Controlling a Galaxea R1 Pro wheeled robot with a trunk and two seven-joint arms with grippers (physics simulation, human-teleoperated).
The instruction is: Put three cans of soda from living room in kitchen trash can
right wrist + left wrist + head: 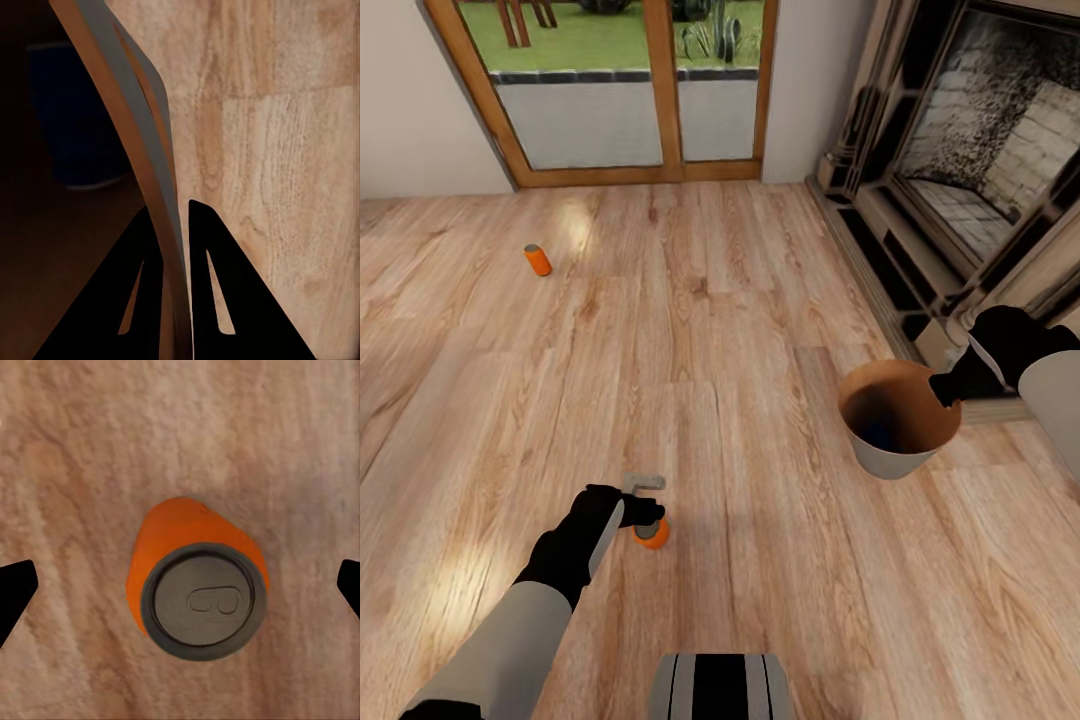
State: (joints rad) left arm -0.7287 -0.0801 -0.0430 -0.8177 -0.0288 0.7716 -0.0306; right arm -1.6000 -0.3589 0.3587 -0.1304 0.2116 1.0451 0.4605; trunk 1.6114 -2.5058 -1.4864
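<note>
In the head view the left gripper (647,513) hides most of the near orange can (653,533), leaving an orange sliver and a bit of grey top. The left wrist view looks straight down on that can (196,585): upright on the plank floor (90,450), a smooth orange cylinder with a dull grey lid and pull tab. The black fingertips (15,592) stand wide apart at either side, clear of the can, so the gripper is open.

The bin (898,418) is round and tapered, pale grey outside, glossy copper-brown inside. A dark blue shape, likely the blue can (880,428), sits low in its shadowed inside; in the right wrist view it (75,120) is dim and hard to make out. The right gripper (945,388) is clamped on the bin's rim (161,217), one finger inside, one outside. The right arm comes in from the frame's edge, cut off past the forearm.

A second orange can (538,260) stands far off on the floor (740,300), towards the wood-framed glass doors (620,90). A stone fireplace (980,150) lines the right wall. The left arm reaches forward and down, wrist bent over the can.
</note>
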